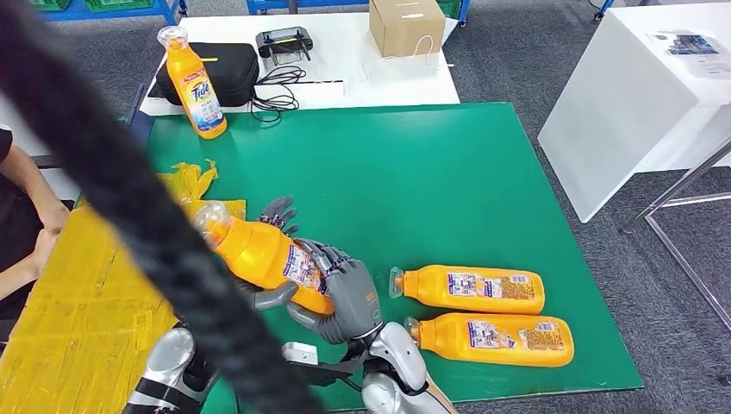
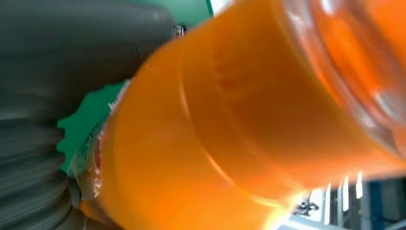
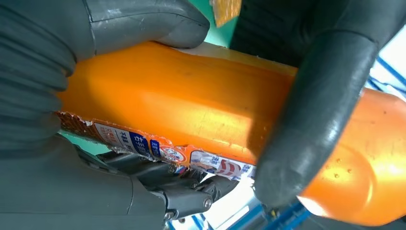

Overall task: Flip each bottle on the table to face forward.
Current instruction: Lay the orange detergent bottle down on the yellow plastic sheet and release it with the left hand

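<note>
Clearly, both the right hand [image 1: 349, 297] and the left hand [image 1: 278, 216] clasped the tilted orange plastic detergent bottle [image 1: 259, 254] at lower centre, so rotating it label-forward called for firm, even pressure.

Head view looks down; both wrist views press against the held bottle [image 1: 263, 254].

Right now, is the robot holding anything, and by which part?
Yes: an orange bottle, lifted off the green mat. Both hands grip its body, right hand over the label, left hand behind.

One orange bottle [image 1: 263, 254] is held tilted above the green table's [image 1: 414, 172] front-left area, two bottles [image 1: 470, 289] [image 1: 491, 338] lie near its front edge, another [image 1: 194, 82] stands at its back-left corner.
</note>
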Controlling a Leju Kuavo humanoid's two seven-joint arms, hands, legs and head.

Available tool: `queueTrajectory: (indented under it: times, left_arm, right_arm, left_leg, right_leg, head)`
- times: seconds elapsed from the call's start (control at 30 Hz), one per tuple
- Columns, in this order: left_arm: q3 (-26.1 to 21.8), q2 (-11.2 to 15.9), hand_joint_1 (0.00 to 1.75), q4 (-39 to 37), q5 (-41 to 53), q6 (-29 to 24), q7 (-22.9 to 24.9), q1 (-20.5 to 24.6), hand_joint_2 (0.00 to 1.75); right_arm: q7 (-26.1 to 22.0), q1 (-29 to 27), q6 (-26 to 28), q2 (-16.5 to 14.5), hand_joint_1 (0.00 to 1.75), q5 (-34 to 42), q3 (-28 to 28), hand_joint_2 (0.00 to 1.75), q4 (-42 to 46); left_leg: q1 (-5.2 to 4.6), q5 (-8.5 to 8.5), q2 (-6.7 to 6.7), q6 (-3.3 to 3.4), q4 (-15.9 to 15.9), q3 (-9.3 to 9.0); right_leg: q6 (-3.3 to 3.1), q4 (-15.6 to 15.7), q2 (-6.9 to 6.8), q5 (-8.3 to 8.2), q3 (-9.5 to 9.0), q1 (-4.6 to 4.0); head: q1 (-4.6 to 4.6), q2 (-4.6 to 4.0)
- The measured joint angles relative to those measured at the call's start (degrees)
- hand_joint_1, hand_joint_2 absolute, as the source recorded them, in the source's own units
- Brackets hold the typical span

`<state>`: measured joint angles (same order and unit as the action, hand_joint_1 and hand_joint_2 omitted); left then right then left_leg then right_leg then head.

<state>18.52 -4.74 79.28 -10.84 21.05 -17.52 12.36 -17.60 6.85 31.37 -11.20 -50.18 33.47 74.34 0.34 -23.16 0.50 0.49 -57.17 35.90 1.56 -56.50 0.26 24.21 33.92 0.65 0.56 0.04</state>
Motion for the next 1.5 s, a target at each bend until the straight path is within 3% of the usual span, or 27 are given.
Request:
queueTrajectory:
  times: [0.37,0.4,0.5,0.53,1.33,1.47,1.5]
  left_arm:
    - [-0.42,-0.37,0.00,-1.29,-1.57,-0.01,0.43,0.16,1.75]
    - [-0.48,-0.41,0.32,-1.37,-1.78,-0.07,0.46,0.17,1.75]
    - [-0.82,-0.57,1.63,-1.40,-2.88,-0.50,0.55,0.15,1.75]
    - [-0.95,-0.61,1.75,-1.40,-3.19,-0.63,0.56,0.12,1.75]
    - [-2.30,-1.39,1.75,-1.05,-3.91,-2.08,0.19,-0.76,1.75]
    - [-2.32,-1.61,1.75,-0.88,-3.85,-2.24,0.01,-0.76,1.75]
    - [-2.31,-1.67,1.75,-0.86,-3.59,-2.36,-0.26,-0.76,1.75]
  right_arm:
    - [1.09,1.13,3.45,0.12,1.75,-3.29,1.20,1.75,-2.00]
    - [1.26,1.25,3.57,0.12,1.75,-3.42,1.28,1.75,-2.15]
    - [2.00,1.72,3.96,0.12,1.75,-3.94,1.74,1.75,-2.75]
    - [2.21,1.88,4.04,0.13,1.75,-3.99,1.86,1.75,-2.96]
    - [2.74,2.51,6.28,0.31,1.73,-4.41,2.64,1.75,-4.24]
    - [2.29,2.45,8.30,0.26,0.03,-6.16,2.47,1.75,-4.18]
    - [1.60,2.26,8.42,0.20,0.00,-6.40,2.25,1.75,-4.01]
  left_leg:
    - [0.00,0.00,-0.01,0.00,0.00,0.00]
    - [0.00,0.00,-0.01,0.00,0.00,0.00]
    - [0.01,0.00,-0.01,0.00,0.00,0.00]
    - [0.00,0.00,-0.01,0.00,0.00,0.00]
    - [0.00,0.00,0.00,0.00,0.00,0.00]
    - [0.00,0.00,0.00,0.00,-0.01,-0.01]
    - [0.00,0.01,0.00,0.00,-0.01,-0.01]
  right_leg:
    - [0.00,0.00,0.00,0.00,0.01,-0.01]
    - [0.00,0.00,0.00,0.00,0.01,-0.01]
    - [0.00,0.00,0.00,0.00,0.00,-0.01]
    - [0.00,0.00,0.00,0.00,0.00,0.00]
    - [0.00,0.00,0.00,0.00,0.00,0.00]
    - [0.00,0.00,0.00,0.00,0.00,0.00]
    - [0.00,0.00,0.00,0.00,0.00,0.00]
  head:
    - [-0.02,0.00]
    - [-0.02,0.00]
    - [-0.01,0.00]
    - [-0.01,0.00]
    - [0.00,0.00]
    - [-0.01,0.00]
    - [0.00,0.00]
